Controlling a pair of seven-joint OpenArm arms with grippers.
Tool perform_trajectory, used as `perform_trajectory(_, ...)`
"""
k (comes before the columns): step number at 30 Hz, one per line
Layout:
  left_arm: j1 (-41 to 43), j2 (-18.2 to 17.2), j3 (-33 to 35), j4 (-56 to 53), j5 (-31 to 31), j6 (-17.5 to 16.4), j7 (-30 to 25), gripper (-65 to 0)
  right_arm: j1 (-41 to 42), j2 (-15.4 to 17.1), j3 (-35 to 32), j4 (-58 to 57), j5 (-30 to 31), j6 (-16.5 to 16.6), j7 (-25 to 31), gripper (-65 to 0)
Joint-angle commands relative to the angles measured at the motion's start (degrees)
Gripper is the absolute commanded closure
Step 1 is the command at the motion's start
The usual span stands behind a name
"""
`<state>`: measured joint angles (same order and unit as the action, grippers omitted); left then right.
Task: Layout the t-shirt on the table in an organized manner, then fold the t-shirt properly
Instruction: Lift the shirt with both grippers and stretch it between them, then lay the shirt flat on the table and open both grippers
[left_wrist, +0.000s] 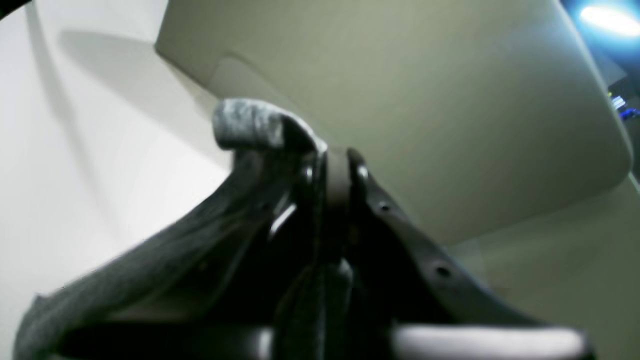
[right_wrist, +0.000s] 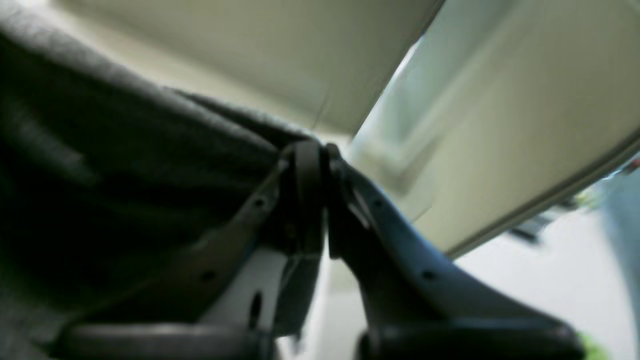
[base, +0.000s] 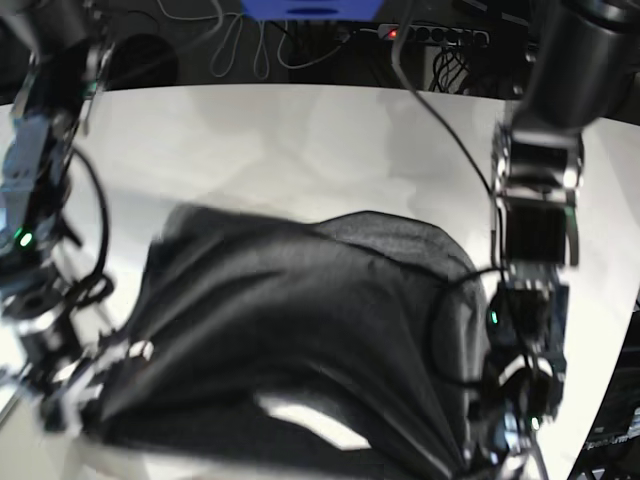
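Above the table (base: 300, 130), the t-shirt (base: 290, 340) hangs stretched sideways between both arms, left gripper (left_wrist: 332, 160) and right gripper (right_wrist: 317, 150) each clamped on an edge, equally near.

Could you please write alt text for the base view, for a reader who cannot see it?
Both arms hold a dark grey t-shirt stretched between them above a white table, the left gripper and right gripper each shut on a near corner. Cables run behind the table.

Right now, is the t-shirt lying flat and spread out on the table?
No. In the base view the t-shirt hangs bunched and stretched between the left gripper and right gripper, raised off the table.
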<state>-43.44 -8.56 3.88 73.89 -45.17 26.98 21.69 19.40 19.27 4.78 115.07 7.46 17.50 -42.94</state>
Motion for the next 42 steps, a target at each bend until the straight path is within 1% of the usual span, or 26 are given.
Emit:
perform_trajectory(1,-3.90,-0.10,-0.14,0.35,-0.50,-0.48,-2.31,-0.2,3.33,0.47,0.19,0.76,-0.04,-0.31,1.75,0.0)
perform_trajectory(5,-9.97,0.16,-0.14,-2.90,-0.94,-0.48,-6.44,-0.2,11.42,0.47,0.10,-1.18,-0.04,-0.22,1.75,0.0)
perform_trajectory(8,-14.36,0.25,-0.23,-4.83,-0.94,-0.48,-8.02,-0.2,17.04,0.47,0.10,-3.11,-0.21,3.03,1.75,0.0)
perform_trajectory(10,-17.09,0.25,-0.23,-6.24,-0.94,-0.48,-8.73,-0.2,20.73,0.56,0.28,-4.60,-0.21,4.44,1.84,0.0)
perform_trajectory(13,-20.60,0.43,-0.23,-7.91,-1.03,-0.48,-10.22,-0.2,25.66,0.56,0.37,-7.15,-0.21,4.88,2.10,0.0)
perform_trajectory(14,-21.83,1.04,-0.23,-8.09,-1.03,-0.48,-10.31,-0.2,26.98,0.56,0.46,-7.59,-0.21,4.88,2.19,0.0)
perform_trajectory(17,-24.12,1.04,-0.14,-7.82,-1.03,-0.48,-10.22,-0.2,29.61,0.56,0.54,-8.12,-0.21,4.88,2.28,0.0)
perform_trajectory(19,-24.47,0.95,-0.14,-7.29,-1.82,-0.48,-10.22,-0.2,29.44,0.47,1.60,-7.86,-0.21,4.88,2.28,0.0)
perform_trajectory(21,-24.38,0.51,-0.32,-7.29,-4.20,-0.48,-10.13,-0.2,27.42,0.21,3.97,-7.42,-0.21,4.88,2.28,0.0)
perform_trajectory(22,-24.21,-0.37,-0.32,-7.21,-5.51,-0.48,-10.13,-0.2,26.18,0.12,4.76,-7.15,-0.12,4.88,2.28,0.0)
perform_trajectory(24,-21.75,-1.60,-0.32,-6.41,-7.89,-0.48,-10.13,-0.2,22.84,0.12,5.99,-5.57,-0.04,4.88,2.28,0.0)
perform_trajectory(27,-17.09,-2.92,-0.23,-3.25,-9.47,-0.48,-10.04,-0.2,16.16,-0.06,8.02,-2.14,0.05,4.97,2.37,0.0)
perform_trajectory(32,-3.81,-4.32,-0.67,5.98,-9.47,-0.48,-10.04,-0.2,3.77,-4.81,10.04,1.73,0.14,4.97,2.89,0.0)
perform_trajectory(34,3.13,-4.67,-0.93,10.55,-10.09,-0.48,-10.04,-0.2,-2.74,-7.18,11.80,1.64,0.14,4.97,5.97,0.0)
perform_trajectory(39,19.75,-4.67,-8.23,20.13,-13.25,-0.48,-10.04,-0.2,-18.83,-12.54,11.97,1.02,0.14,4.97,15.99,0.0)
perform_trajectory(42,28.54,-4.67,-10.78,24.35,-15.45,-0.48,-10.04,-0.2,-25.60,-17.03,11.88,0.93,0.14,4.97,18.98,0.0)
